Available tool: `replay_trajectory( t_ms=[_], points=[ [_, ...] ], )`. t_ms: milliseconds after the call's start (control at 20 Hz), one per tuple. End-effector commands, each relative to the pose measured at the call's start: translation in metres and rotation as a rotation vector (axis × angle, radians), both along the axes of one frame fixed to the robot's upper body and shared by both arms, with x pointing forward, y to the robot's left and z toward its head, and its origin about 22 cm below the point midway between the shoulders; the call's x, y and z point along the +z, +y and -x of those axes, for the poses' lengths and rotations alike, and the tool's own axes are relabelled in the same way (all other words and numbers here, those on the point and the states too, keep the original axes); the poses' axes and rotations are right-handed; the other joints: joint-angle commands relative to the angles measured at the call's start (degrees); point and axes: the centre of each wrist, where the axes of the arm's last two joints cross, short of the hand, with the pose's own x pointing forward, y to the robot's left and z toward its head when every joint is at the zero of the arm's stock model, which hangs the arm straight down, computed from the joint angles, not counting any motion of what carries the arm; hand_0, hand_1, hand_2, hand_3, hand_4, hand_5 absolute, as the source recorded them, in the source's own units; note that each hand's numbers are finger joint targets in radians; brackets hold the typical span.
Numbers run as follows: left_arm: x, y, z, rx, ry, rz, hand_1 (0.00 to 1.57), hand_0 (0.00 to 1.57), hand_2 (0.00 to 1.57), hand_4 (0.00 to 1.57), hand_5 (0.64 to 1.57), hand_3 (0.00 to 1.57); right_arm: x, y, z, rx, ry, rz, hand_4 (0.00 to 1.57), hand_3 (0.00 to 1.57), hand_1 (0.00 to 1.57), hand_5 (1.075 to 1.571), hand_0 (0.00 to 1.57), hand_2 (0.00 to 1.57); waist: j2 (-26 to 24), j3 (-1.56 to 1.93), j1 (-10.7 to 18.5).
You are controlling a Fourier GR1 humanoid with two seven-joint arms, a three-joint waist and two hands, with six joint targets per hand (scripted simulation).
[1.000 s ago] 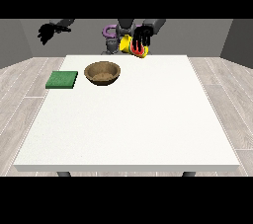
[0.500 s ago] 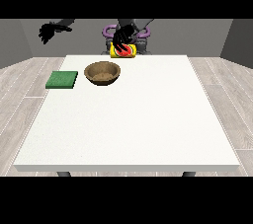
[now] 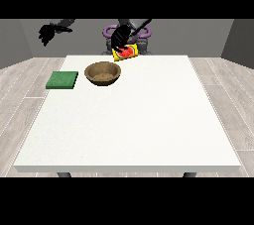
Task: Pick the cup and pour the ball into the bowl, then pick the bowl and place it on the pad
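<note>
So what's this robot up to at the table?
It is working with a yellow and red cup, held tipped on its side in the hand at the view's right, above the table's far edge, just behind a brown bowl. The bowl sits on the table beside a green pad. The other hand hangs off to the side, holding nothing.
</note>
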Motion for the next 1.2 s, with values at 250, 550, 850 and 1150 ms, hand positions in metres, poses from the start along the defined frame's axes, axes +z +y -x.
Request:
replay_trajectory(
  t_ms=[250,550,850,1150],
  points=[
    [0.030,0.034,-0.013,0.223,0.084,0.861,1.30,1.30,1.57,1.57,1.190,1.57,-0.013,0.003,0.010,-0.096,0.064,-0.035,0.10,0.00,0.00,1.565,0.00,0.00,-1.78,-0.70,6.27],
    [0.014,0.056,0.003,0.332,0.148,1.580,0.56,0.56,0.00,0.89,1.502,0.00,-0.016,0.016,0.007,-0.086,0.049,-0.049,0.36,0.00,0.00,1.568,0.00,0.00,3.43,-1.36,7.53],
    [0.009,0.085,0.024,0.224,0.303,2.048,0.00,0.00,0.00,0.00,1.556,0.00,-0.018,0.067,-0.014,-0.069,0.005,-0.063,0.29,0.00,0.00,1.570,0.00,0.00,8.21,-0.98,7.21],
    [-0.027,0.106,0.055,-0.022,0.518,2.191,0.00,0.00,0.00,0.00,1.565,0.00,-0.014,0.114,-0.032,-0.152,-0.025,-0.082,0.29,0.00,0.00,1.570,0.00,0.00,11.07,-0.22,12.22]
  ],
)
